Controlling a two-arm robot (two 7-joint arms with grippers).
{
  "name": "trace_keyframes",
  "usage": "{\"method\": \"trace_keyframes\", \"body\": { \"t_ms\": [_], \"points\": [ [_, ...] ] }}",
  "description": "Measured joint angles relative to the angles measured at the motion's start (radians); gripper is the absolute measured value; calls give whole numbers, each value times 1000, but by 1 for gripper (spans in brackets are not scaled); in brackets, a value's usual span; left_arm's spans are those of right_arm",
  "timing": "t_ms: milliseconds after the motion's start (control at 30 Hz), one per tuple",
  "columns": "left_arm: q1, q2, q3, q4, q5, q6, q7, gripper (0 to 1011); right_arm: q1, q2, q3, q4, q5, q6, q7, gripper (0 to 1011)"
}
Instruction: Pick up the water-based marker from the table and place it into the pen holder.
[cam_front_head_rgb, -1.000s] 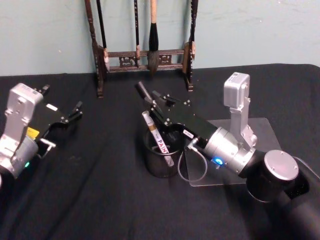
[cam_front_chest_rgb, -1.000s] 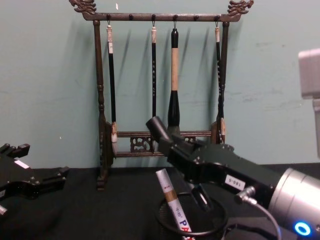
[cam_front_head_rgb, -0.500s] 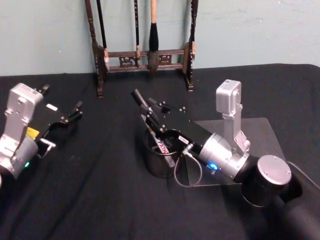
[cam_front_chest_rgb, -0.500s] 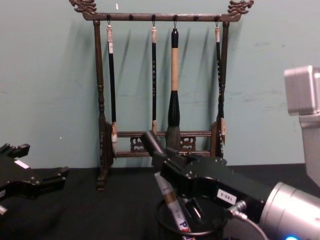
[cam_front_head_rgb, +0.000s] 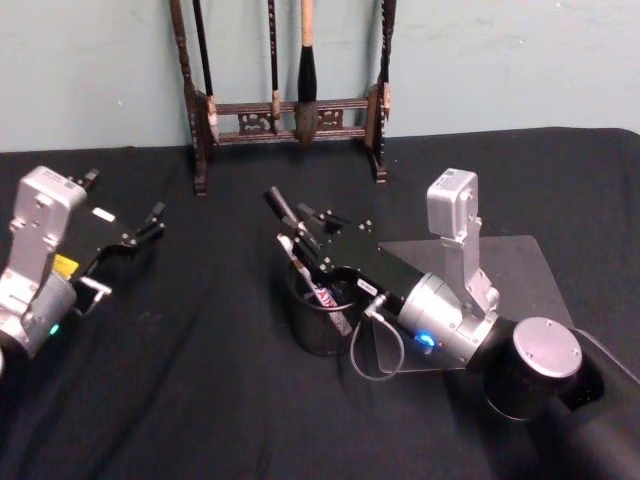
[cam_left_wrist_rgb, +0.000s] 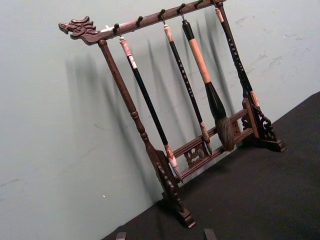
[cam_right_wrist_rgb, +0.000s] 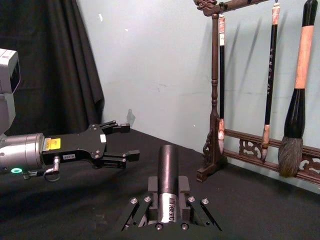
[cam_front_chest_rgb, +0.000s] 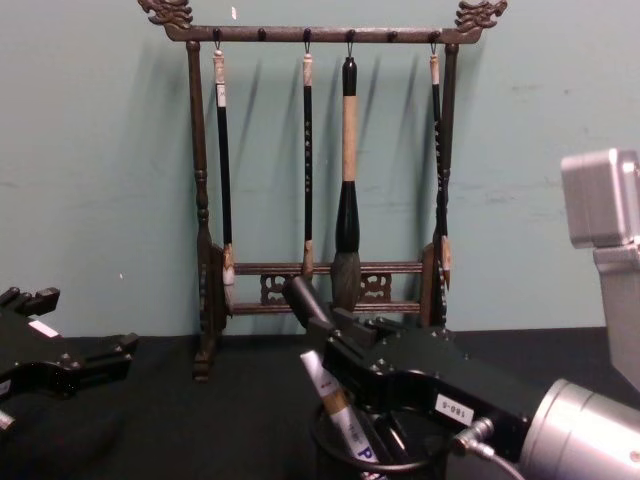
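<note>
Right gripper (cam_front_head_rgb: 292, 232): reaches over the middle of the black table (cam_front_head_rgb: 200, 380), directly above the pen holder. Its fingers are closed on the marker; in the right wrist view the marker's dark end sticks out between the clamped fingers (cam_right_wrist_rgb: 141, 212).

Marker (cam_front_head_rgb: 300, 262): white barrel with printed lettering and a dark cap, held tilted. Its lower part is inside the pen holder, its upper part rises above the rim toward the robot's left. In the chest view the barrel (cam_front_chest_rgb: 335, 410) crosses the rim at a slant, with the gripper body just beside it.

Pen holder (cam_front_head_rgb: 318, 325): round black mesh cup with a solid rim, upright on the table just left of a clear flat sheet (cam_front_head_rgb: 520, 270). The chest view shows the rim (cam_front_chest_rgb: 345, 462) under the gripper.

Left gripper (cam_front_head_rgb: 150, 225): held above the table at the robot's left, well apart from the pen holder, fingers spread and holding nothing. The right wrist view shows it from the side (cam_right_wrist_rgb: 117, 142), both finger pairs apart.

Brush rack (cam_front_head_rgb: 285, 100): dark carved wood, upright at the back edge of the table against the pale wall, with four brushes hanging from its top bar (cam_front_chest_rgb: 310, 33). The widest brush (cam_front_chest_rgb: 347, 250) has a tan handle.
</note>
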Motion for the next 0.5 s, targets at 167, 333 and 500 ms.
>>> {"method": "trace_keyframes", "body": {
  "t_ms": [167, 333, 500],
  "points": [
    [0, 0, 0, 0, 0, 0, 0, 1001, 0, 0, 0, 0, 1, 1, 1, 237],
    [0, 0, 0, 0, 0, 0, 0, 1001, 1, 0, 1, 0, 3, 2, 3, 327],
    [0, 0, 0, 0, 0, 0, 0, 1001, 1, 0, 1, 0, 4, 3, 4, 486]
  ]
}}
